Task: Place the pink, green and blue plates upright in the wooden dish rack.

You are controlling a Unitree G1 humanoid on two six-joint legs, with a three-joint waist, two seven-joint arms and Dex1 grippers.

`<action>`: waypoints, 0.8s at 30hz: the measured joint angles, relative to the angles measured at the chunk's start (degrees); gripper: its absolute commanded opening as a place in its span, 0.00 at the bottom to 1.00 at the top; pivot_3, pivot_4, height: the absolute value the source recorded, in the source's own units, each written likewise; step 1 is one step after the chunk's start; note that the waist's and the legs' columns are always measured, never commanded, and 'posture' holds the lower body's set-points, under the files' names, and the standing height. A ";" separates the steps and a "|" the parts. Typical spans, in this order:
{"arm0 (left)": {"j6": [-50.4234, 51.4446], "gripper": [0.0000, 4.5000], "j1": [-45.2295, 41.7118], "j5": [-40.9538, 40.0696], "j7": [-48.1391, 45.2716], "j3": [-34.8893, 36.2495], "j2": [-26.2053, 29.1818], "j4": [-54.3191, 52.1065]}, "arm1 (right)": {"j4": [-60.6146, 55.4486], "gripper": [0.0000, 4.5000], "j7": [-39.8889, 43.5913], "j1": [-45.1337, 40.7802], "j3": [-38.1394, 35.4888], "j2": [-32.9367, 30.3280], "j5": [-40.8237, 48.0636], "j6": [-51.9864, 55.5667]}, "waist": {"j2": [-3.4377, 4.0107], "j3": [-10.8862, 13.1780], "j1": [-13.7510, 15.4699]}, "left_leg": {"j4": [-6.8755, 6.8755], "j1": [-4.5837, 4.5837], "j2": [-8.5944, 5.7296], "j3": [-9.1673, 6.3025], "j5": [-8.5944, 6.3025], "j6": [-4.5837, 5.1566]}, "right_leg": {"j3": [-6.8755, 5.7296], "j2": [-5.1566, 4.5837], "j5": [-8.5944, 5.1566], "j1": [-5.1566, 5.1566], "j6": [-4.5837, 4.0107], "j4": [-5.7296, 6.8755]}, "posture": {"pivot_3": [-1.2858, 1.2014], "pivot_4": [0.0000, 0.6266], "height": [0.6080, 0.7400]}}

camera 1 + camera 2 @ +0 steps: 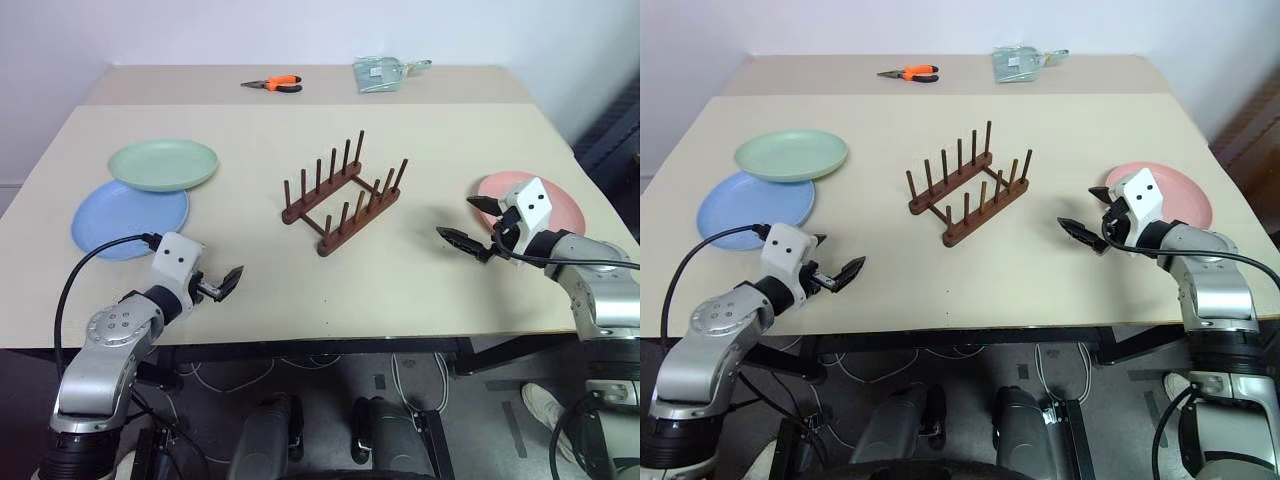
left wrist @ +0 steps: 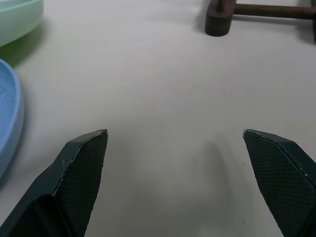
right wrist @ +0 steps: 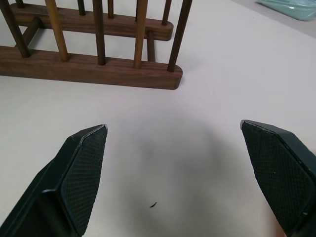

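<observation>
The wooden dish rack (image 1: 340, 195) stands with nothing in it at the middle of the beige table (image 1: 380, 280). At the left the green plate (image 1: 163, 164) lies flat, its edge overlapping the blue plate (image 1: 125, 220). The pink plate (image 1: 565, 200) lies flat at the right. My left gripper (image 1: 225, 283) hovers open over bare table near the front edge, to the right of the blue plate. My right gripper (image 1: 455, 217) is open too, at the pink plate's left rim, pointing toward the rack (image 3: 89, 66). Neither holds anything.
Orange-handled pliers (image 1: 275, 84) and a pale green packet (image 1: 380, 73) lie on a second table top at the back. The table's front edge runs just below both grippers. Cables lie on the floor underneath.
</observation>
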 measured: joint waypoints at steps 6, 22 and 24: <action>0.43 1.00 1.04 -0.14 1.25 -0.83 -1.27 -1.03 | 1.01 0.98 -0.39 -0.85 1.17 0.77 -0.47 -0.53 | 0.00 0.00 -0.08 | 0.00 0.00 0.01 0.00 0.01 -0.01 | 0.00 0.00 0.00 0.00 0.00 0.01 | 0.52 0.24 1.00; -1.56 1.00 -14.56 3.69 -2.47 -20.43 -8.29 10.45 | -20.17 0.98 -3.02 10.54 4.37 4.83 2.15 8.96 | 0.07 -0.05 0.17 | 0.04 0.01 -0.03 -0.02 0.00 0.01 | -0.02 0.03 0.00 0.05 0.01 0.01 | 0.52 0.24 1.00; -2.78 1.00 -18.02 5.09 -1.99 -22.43 -10.80 15.62 | -24.15 0.98 -4.68 12.78 4.30 5.27 2.63 10.84 | 0.07 -0.05 0.08 | 0.05 0.02 -0.03 -0.02 0.01 0.01 | -0.02 0.04 0.00 0.05 0.01 0.02 | 0.52 0.24 1.00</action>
